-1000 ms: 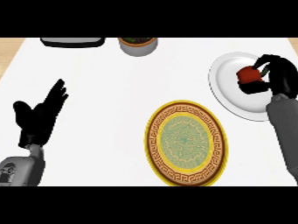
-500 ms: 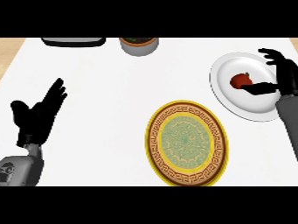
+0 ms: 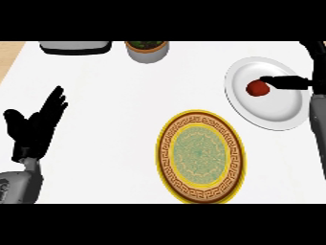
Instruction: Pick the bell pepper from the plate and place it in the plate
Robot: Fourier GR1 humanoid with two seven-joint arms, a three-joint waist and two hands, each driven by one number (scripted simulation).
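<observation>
From the head view, there are two plates on the white counter [image 3: 109,95]. One is a plain white plate [image 3: 271,112] at the right. The other is a plate with a yellow rim and a green middle [image 3: 201,155], lower down and near the center. The two plates sit close together but do not touch.

There is one bell pepper [image 3: 257,88]. It is small, round and red, and it lies on the white plate, toward the plate's upper left part.

There are two hands. The right hand [image 3: 319,76] is at the right edge, over the white plate's right side. One finger [image 3: 287,82] sticks out straight to the left, and its tip is just beside the pepper. The hand is not closed round the pepper. The left hand [image 3: 35,127] rests at the left side, released, fingers straight and pointing up.

At the far edge there is one round pot with dark stuff inside [image 3: 147,50] and one dark flat thing [image 3: 75,47], partly cut off.
</observation>
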